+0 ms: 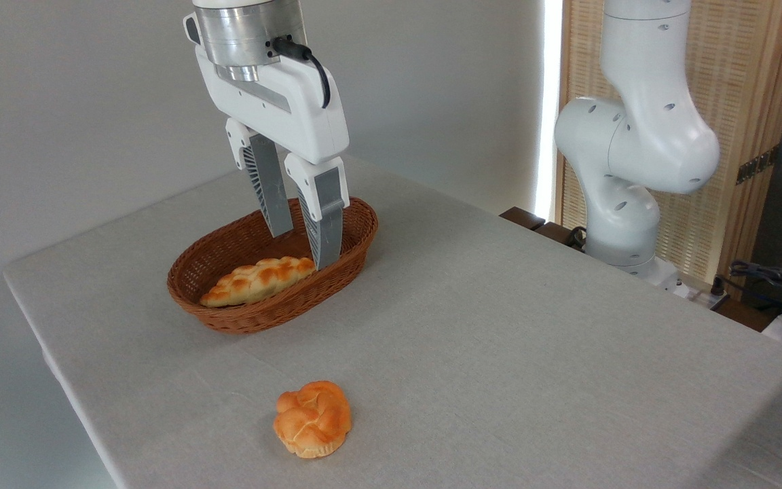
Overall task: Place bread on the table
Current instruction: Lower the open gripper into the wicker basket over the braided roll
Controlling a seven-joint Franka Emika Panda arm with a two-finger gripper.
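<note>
Grey cloth covers the table (499, 326), the widest thing we see, running from nine o'clock to the lower right. At three o'clock stands the arm (635, 142), white and jointed, its base just off the table's far edge. At about ten o'clock from the table's middle sits the basket (228, 319), brown wicker, oval. Above it we hold the gripper (304, 250), pointing down, its fingers parted with a plain gap between them and nothing in it: released, gripping nothing. The nearer fingertip hangs, in our view, at the right end of the bread (258, 280); whether it touches the loaf we cannot tell. The bread lies along the basket's floor, one tapered end toward eight o'clock, the other toward the fingers. The bun (313, 418) rests alone on the cloth at six o'clock, well apart from the basket.

We judge the grasp not yet made. The risks from here: we stand over the loaf's tip, not its middle, so a pinch there may let the long loaf swing or slip free. A finger may also catch the wicker rim and drag the light basket along.
</note>
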